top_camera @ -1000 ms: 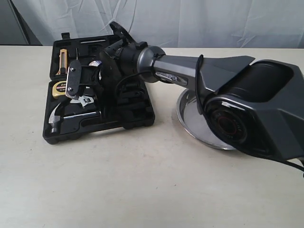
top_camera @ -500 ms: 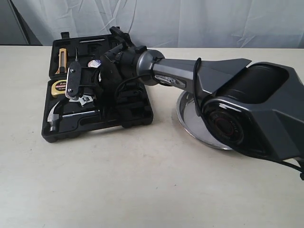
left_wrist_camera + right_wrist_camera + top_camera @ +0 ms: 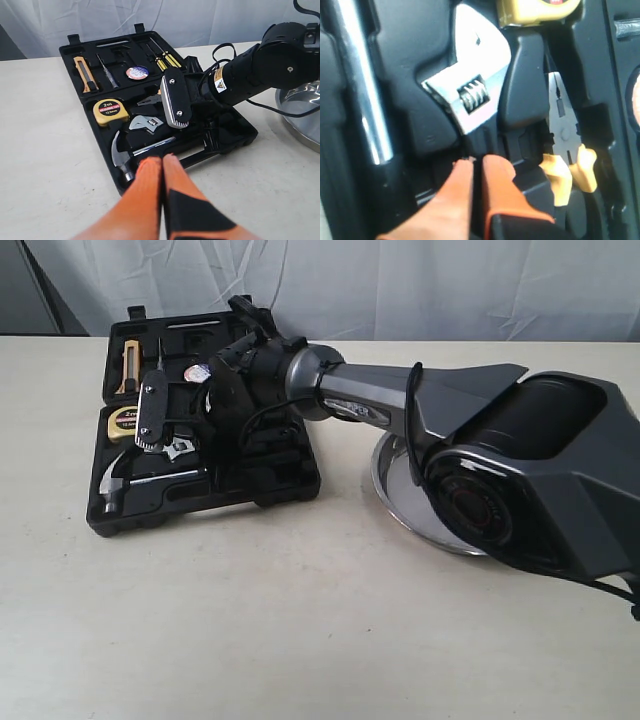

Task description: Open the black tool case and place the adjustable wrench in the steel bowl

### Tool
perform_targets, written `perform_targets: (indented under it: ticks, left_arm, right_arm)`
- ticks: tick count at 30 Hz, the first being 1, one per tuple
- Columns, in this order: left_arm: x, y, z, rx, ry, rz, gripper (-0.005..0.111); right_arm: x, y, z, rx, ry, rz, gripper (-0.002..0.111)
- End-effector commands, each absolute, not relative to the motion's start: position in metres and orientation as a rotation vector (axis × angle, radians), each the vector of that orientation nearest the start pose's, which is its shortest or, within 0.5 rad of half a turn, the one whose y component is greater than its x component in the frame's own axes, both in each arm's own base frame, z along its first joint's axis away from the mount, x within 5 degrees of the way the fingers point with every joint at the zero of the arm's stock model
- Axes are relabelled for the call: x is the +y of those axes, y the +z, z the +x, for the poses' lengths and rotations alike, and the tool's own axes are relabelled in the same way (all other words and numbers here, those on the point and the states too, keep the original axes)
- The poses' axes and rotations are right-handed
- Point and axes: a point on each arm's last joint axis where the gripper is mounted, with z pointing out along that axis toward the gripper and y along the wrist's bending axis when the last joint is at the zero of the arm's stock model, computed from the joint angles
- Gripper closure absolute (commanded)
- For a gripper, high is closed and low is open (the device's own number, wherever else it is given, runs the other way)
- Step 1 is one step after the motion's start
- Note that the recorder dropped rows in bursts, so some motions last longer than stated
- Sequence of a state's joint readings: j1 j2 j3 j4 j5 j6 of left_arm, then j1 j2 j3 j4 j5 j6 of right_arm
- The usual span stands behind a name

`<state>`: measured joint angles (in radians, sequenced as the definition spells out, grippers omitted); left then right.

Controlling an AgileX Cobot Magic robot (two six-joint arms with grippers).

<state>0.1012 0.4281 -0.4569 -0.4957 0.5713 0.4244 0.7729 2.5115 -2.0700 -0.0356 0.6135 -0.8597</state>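
Adjustable wrench [image 3: 470, 97] flat in black tool case [image 3: 235, 134], head away from narrow right hand [image 3: 476, 162].

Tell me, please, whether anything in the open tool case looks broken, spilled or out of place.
Nothing stands out. In the black tool case, the adjustable wrench, hammer, tape measure and pliers all lie in their moulded slots, and no damage shows.

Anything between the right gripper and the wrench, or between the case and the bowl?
Nothing visible. The right gripper sits at the handle of the adjustable wrench inside the black tool case. Between case and steel bowl only bare table shows; the arm hides part of the bowl.
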Motion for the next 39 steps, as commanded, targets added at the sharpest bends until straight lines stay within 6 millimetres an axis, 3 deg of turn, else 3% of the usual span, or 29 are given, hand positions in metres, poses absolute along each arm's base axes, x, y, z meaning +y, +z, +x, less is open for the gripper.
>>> perform_targets:
  ticks: [1, 6, 12, 13, 18, 23, 30, 39]
  left_arm:
    - [-0.0148, 0.2916, 0.0879, 1.956, -0.195, 0.066, 0.107]
    - [-0.0148, 0.2916, 0.0879, 1.956, -0.195, 0.066, 0.107]
    - [-0.0149, 0.2915, 0.0878, 1.958, -0.196, 0.067, 0.107]
    - [-0.0149, 0.2915, 0.0878, 1.958, -0.196, 0.067, 0.107]
    - [-0.015, 0.2914, 0.0878, 1.959, -0.197, 0.068, 0.107]
    - [-0.0155, 0.2911, 0.0875, 1.966, -0.227, 0.035, 0.107]
    - [-0.0158, 0.2908, 0.0874, 1.972, -0.279, -0.037, 0.107]
    - [-0.017, 0.2909, 0.0872, 1.973, -0.304, -0.046, 0.107]
  right_arm:
    - [0.3744, 0.1067, 0.3886, 1.793, -0.061, -1.909, 0.109]
    - [0.3746, 0.1069, 0.3889, 1.791, -0.063, -1.905, 0.105]
    - [0.3739, 0.1074, 0.3908, 1.764, -0.099, -1.916, 0.062]
    - [0.3733, 0.1075, 0.3914, 1.754, -0.116, -1.925, 0.059]
    - [0.3717, 0.1071, 0.3917, 1.749, -0.14, -1.944, 0.069]
    - [0.3697, 0.1072, 0.3933, 1.725, -0.189, -1.97, 0.069]
    - [0.3687, 0.1107, 0.3965, 1.538, -0.453, -2.097, 0.069]
    - [0.3728, 0.1116, 0.3945, 1.509, -0.457, -2.097, 0.069]
